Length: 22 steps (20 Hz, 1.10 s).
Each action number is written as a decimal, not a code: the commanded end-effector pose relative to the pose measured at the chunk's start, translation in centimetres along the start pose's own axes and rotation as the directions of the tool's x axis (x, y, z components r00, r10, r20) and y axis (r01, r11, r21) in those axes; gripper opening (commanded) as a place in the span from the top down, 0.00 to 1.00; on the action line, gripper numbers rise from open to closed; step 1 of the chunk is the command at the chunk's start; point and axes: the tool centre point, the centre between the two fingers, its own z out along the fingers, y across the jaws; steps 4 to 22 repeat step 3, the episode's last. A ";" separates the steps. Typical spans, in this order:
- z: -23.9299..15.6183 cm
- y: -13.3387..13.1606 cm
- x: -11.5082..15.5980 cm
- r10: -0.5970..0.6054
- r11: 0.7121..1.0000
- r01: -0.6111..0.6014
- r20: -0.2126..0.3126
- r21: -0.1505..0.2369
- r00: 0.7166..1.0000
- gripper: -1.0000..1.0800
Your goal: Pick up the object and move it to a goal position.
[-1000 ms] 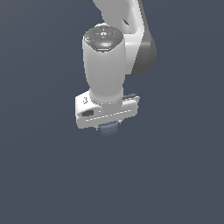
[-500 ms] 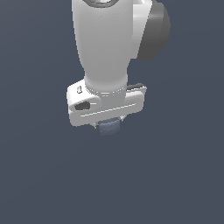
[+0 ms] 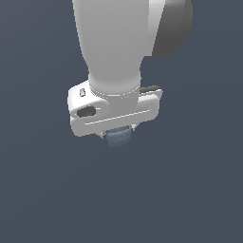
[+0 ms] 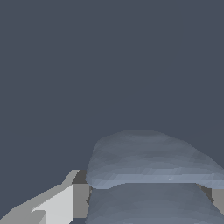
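I am looking at the white gripper [image 3: 117, 135] hanging from the arm [image 3: 114, 42] in the middle of the exterior view, against a plain dark blue-grey backdrop. The object [image 3: 118, 137], a stubby pale blue-grey piece, is poking out just beneath the gripper's wide body, and it is far narrower than that body. In the wrist view I am seeing the ridged object [image 4: 151, 175] filling the space between the fingers [image 4: 59, 203], with a finger pressing against its side, so the fingers are clamping on it. I cannot tell from either view whether anything is lying beneath it
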 end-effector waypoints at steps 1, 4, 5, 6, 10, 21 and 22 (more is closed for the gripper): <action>-0.2 0.0 0.1 0.000 1.000 0.000 0.000 0.000 1.000 1.00; -0.2 0.0 0.1 0.000 1.000 0.000 0.000 0.000 1.000 1.00; -0.2 0.0 0.1 0.000 1.000 0.000 0.000 0.000 1.000 1.00; -0.2 0.0 0.1 0.000 1.000 0.000 0.000 0.000 1.000 1.00; -0.2 0.0 0.1 0.000 1.000 0.000 0.000 0.000 1.000 1.00; -0.2 0.0 0.1 0.000 1.000 0.000 0.000 0.000 1.000 1.00; -0.2 0.0 0.1 0.000 1.000 0.000 0.000 0.000 1.000 1.00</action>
